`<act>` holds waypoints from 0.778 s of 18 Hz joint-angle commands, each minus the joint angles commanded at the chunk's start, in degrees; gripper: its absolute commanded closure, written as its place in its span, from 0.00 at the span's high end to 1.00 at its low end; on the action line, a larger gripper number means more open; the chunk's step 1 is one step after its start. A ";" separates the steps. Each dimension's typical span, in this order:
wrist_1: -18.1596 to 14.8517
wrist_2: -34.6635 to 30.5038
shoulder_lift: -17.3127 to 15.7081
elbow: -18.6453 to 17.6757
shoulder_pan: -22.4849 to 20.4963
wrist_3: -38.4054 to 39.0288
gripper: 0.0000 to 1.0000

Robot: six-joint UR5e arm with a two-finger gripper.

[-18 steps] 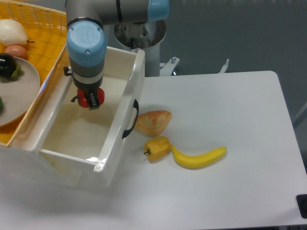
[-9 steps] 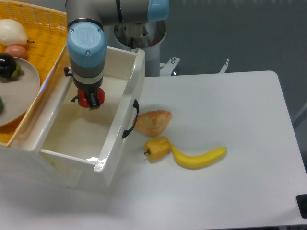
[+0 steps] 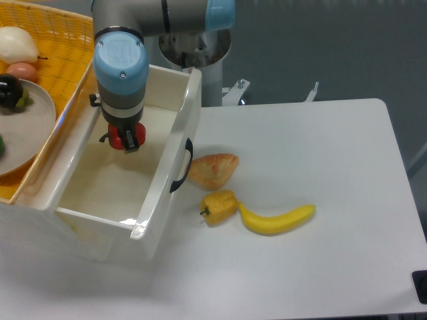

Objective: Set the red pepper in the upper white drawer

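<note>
On my feed the gripper point(image 3: 125, 140) sits in the left-centre of the frame, hanging inside the open mouth of the upper white drawer point(image 3: 170, 143). Its two dark fingers are clamped on the red pepper point(image 3: 117, 138), one on each side. Of the pepper I can see a small, glossy, bright-red patch bulging out around the fingers; most of the rest is covered by the gripper and the blue-capped wrist above it. Its dark stem pokes out on the left. The pepper is above the drawer's pale floor, but I cannot tell from this angle whether it touches the bottom.

The drawer is a deep, glossy white box, pulled out toward the right, with a curved black handle point(image 3: 181, 165) on its right-facing front wall.

In the upper left corner I see a yellow wicker basket point(image 3: 70, 43) holding a grey plate point(image 3: 30, 130), with a white item, a brownish egg-like item and a dark round one.

On the white table point(image 3: 313, 220), just right of the handle, lies a croissant point(image 3: 213, 169). Below it is a yellow pepper point(image 3: 220, 207), and a banana point(image 3: 278, 219) lies against that pepper's right side.
</note>
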State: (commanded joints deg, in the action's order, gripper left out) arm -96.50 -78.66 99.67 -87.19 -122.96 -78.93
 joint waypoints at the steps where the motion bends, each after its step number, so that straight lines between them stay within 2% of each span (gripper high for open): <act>1: 0.00 0.00 0.09 -0.09 0.00 0.00 0.68; 14: 0.00 0.00 0.09 -0.09 0.00 -0.09 0.70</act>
State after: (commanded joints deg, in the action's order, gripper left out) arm -96.50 -78.66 99.76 -87.28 -122.96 -79.01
